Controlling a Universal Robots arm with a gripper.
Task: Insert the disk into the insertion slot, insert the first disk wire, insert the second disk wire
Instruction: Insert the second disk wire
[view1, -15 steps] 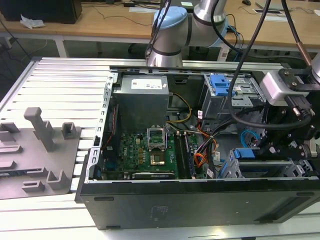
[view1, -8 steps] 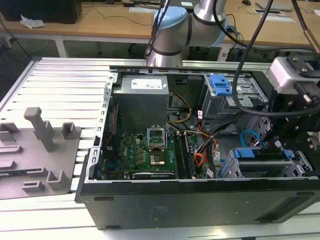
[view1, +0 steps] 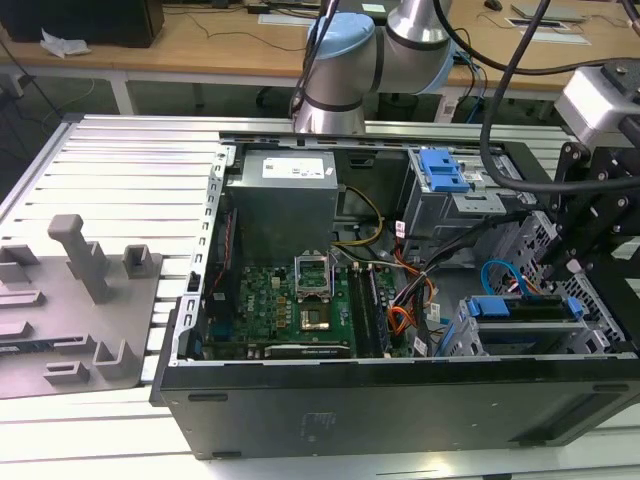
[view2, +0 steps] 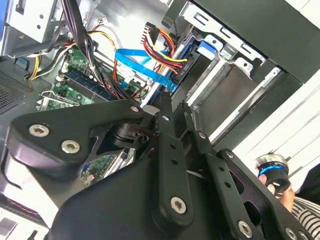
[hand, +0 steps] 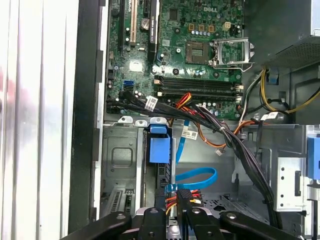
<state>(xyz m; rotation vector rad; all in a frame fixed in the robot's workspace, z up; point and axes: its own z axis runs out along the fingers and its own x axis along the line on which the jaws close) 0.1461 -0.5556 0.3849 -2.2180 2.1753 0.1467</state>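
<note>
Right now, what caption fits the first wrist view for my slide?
The tool hangs over the light-blue cable beside the disk in its slot.

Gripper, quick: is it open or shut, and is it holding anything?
Gripper: part open, fingers at the blue wire's end near the disk; whether it grips anything cannot be told.

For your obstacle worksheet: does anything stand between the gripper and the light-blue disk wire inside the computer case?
Nothing visible does. In the first wrist view the gripper sits right at the second disk wire, beside a red-yellow-black wire bundle.
</note>
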